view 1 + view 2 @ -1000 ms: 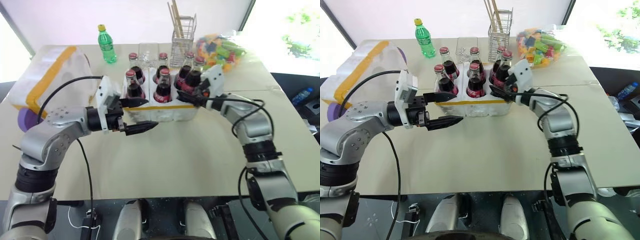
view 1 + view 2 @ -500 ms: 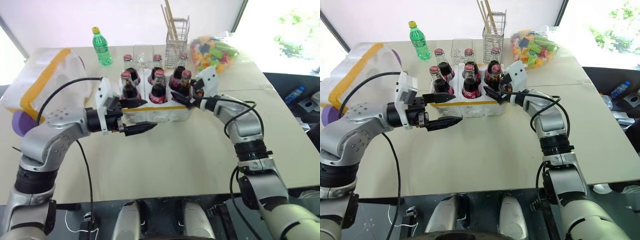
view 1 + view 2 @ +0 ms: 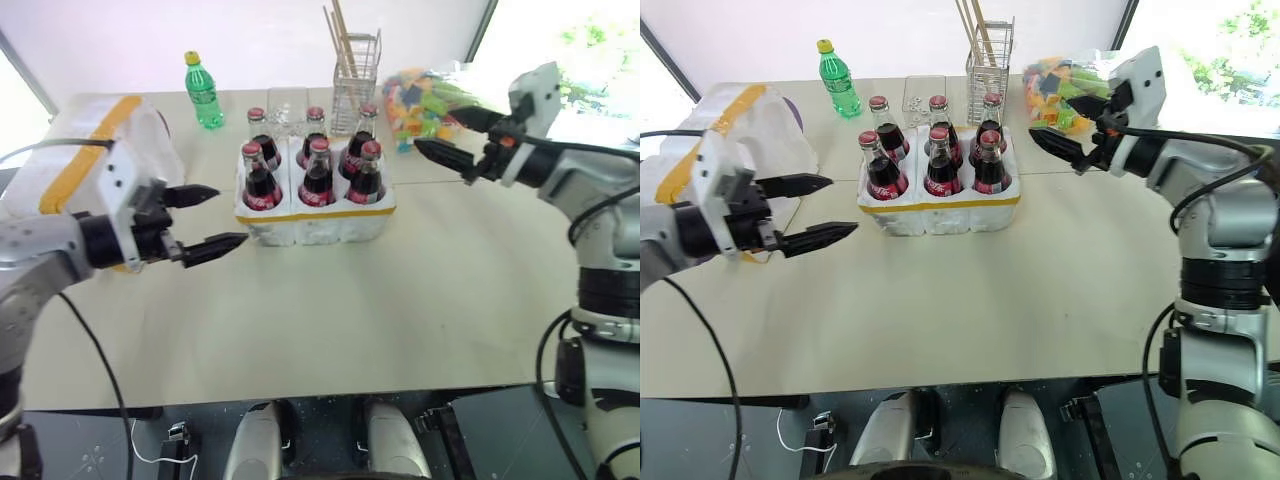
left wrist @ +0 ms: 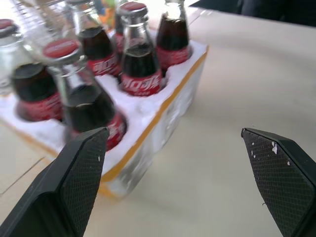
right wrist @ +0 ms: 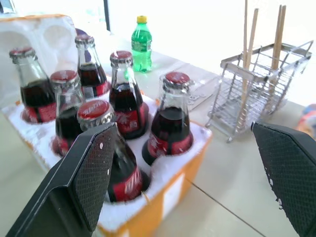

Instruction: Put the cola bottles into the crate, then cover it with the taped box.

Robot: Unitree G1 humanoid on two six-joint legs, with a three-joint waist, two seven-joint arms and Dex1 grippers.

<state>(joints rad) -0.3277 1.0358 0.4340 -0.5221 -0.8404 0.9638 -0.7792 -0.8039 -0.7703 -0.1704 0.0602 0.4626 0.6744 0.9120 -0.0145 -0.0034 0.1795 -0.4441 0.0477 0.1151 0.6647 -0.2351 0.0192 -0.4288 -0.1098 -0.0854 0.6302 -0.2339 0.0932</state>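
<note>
All six cola bottles (image 3: 315,170) stand in the crate (image 3: 318,218) mid-tabletop, toward the far edge. The taped box (image 3: 95,160) lies at the left edge, behind my left gripper (image 3: 205,218), jaws spread, empty. My right gripper (image 3: 452,140), also spread and empty, hangs right of the crate. I'd worry lowering the box crooked knocks the caps.

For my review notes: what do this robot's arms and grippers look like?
Both arms are silver-grey metal segments with black joint bands and loose black cables. Each ends in a white block behind a black wrist. The left gripper and right gripper each carry two black tapered fingers with finely cross-hatched inner pads.
</note>
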